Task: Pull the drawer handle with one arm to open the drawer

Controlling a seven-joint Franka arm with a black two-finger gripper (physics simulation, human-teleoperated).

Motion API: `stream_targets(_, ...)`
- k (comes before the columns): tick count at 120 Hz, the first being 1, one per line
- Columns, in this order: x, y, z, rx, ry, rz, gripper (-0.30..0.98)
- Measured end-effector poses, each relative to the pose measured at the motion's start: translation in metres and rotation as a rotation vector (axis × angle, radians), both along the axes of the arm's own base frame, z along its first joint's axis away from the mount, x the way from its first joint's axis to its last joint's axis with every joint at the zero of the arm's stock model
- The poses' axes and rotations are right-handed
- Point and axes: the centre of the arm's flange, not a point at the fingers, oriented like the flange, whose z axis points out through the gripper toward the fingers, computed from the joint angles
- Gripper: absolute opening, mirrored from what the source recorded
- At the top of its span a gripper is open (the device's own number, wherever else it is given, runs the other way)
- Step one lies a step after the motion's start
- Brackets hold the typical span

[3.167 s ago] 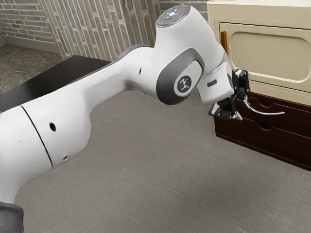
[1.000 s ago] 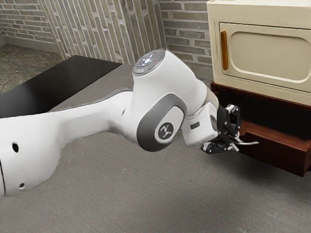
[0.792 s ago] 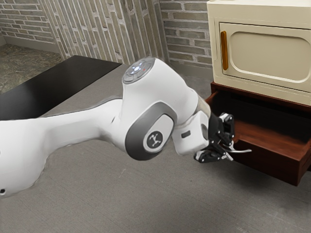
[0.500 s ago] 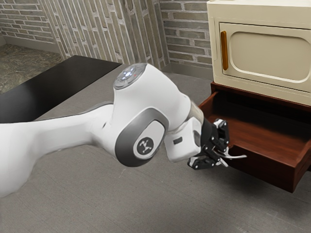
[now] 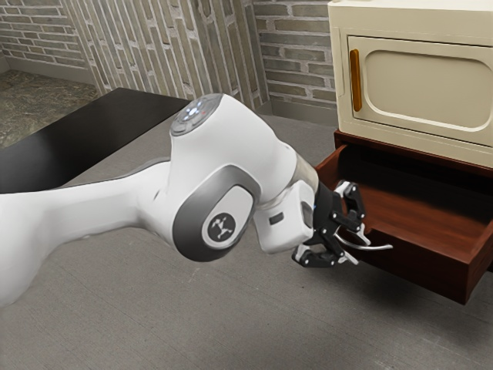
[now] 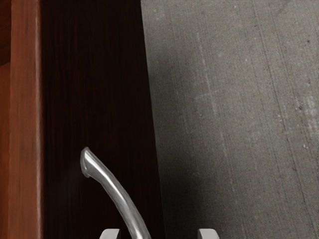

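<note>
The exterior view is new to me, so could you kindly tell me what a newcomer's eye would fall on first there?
Probably my big white arm, reaching in from the exterior view's left. Next comes the dark red wooden drawer, standing open beneath the cream cabinet. The curved silver handle on its front also catches the eye, beside my black hand.

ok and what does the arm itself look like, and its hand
The arm is smooth, rounded and white, with a dark grey oval band framing a white disc that bears a dark round logo. Another joint ends in a grey cap. The hand is black and jointed, with pale tips.
</note>
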Motion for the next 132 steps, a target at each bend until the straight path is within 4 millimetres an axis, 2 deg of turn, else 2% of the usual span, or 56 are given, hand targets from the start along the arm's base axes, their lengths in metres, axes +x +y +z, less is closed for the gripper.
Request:
stream_targets(15, -0.011, -0.011, 0.015, -0.019, -0.016, -0.027, 0.17)
stream_targets(26, -0.025, -0.022, 0.036, -0.043, -0.024, -0.059, 0.19)
stream_targets(33, -0.025, -0.018, 0.055, -0.051, -0.024, -0.060, 0.21)
stream_targets(40, -0.017, -0.004, 0.086, -0.052, -0.027, -0.041, 0.24)
stream_targets(49, -0.003, 0.031, 0.129, -0.016, -0.016, 0.015, 0.26)
stream_targets(59, 0.002, 0.073, 0.150, 0.038, 0.047, 0.085, 0.28)
stream_targets(72, 0.010, 0.122, 0.156, 0.090, 0.159, 0.190, 0.31)
stream_targets(84, 0.008, 0.165, 0.159, 0.106, 0.244, 0.282, 0.43)
stream_targets(98, 0.005, 0.203, 0.151, 0.143, 0.335, 0.401, 0.54)
stream_targets(108, 0.002, 0.205, 0.152, 0.159, 0.365, 0.455, 0.59)
stream_targets(132, -0.004, 0.175, 0.152, 0.165, 0.403, 0.506, 0.65)
